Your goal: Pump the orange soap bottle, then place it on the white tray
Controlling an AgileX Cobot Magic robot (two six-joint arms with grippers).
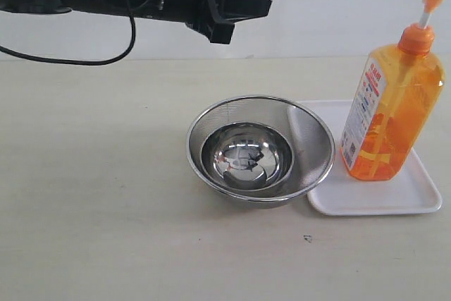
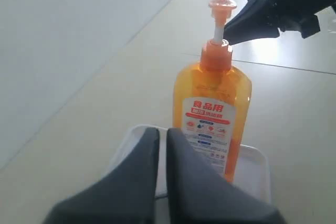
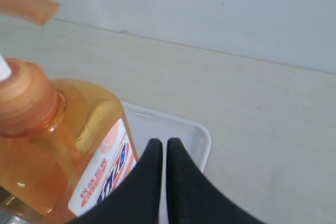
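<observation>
Finding the tall translucent orange plastic soap bottle [image 1: 391,118] upright on the flat rectangular white plastic tray [image 1: 366,206], pump head up on its white stem. Noting a round steel mesh bowl [image 1: 310,139] just beside, its rim hiding the tray's left edge, with a smaller shiny steel bowl [image 1: 246,156] nested inside. Seeing the left black gripper [image 2: 162,132] pinched together, empty, above the pale tabletop [image 1: 91,195], apart from the bottle. Seeing the right black gripper [image 3: 160,142] likewise pinched together, empty, near the label; contact unclear.

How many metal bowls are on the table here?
2: a mesh bowl beside the white tray, and a smaller shiny bowl nested inside it. No others visible.
</observation>
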